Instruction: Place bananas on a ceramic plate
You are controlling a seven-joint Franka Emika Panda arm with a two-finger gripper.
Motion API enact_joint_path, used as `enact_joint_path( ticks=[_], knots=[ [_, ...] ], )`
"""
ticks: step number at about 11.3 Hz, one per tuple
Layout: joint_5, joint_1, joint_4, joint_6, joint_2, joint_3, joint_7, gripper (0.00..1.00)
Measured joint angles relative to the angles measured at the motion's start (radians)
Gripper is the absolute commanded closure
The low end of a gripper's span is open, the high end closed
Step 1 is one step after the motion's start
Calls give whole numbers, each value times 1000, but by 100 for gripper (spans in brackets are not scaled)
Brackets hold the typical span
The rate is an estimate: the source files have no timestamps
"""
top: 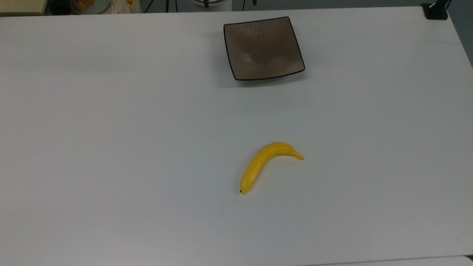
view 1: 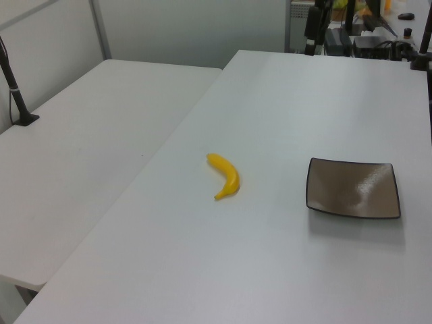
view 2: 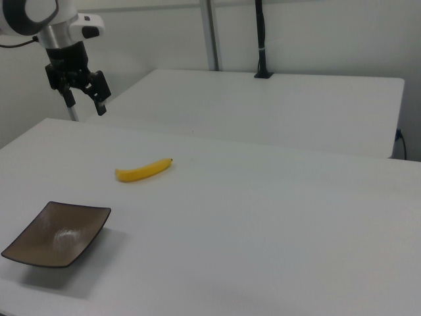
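High at the right view's upper left, the gripper hangs in the air with its two black fingers spread apart and nothing between them; it is well above the white table and well apart from both task things. On the bare tabletop lies the banana, flat on its side, its dark tip toward the top view's lower edge and its stem toward the top view's right; the ceramic plate sits apart from it with nothing on it, nearer the top view's upper edge.

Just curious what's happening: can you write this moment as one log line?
gripper: open, raised, empty | banana: on table, apart from plate | ceramic plate: empty | placing: not started
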Motion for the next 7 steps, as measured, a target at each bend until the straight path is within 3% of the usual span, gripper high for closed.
enact_joint_path(
  ticks=[7],
  knots=[
    [0, 9, -22, 0, 13, -10, 0, 0]
  ],
)
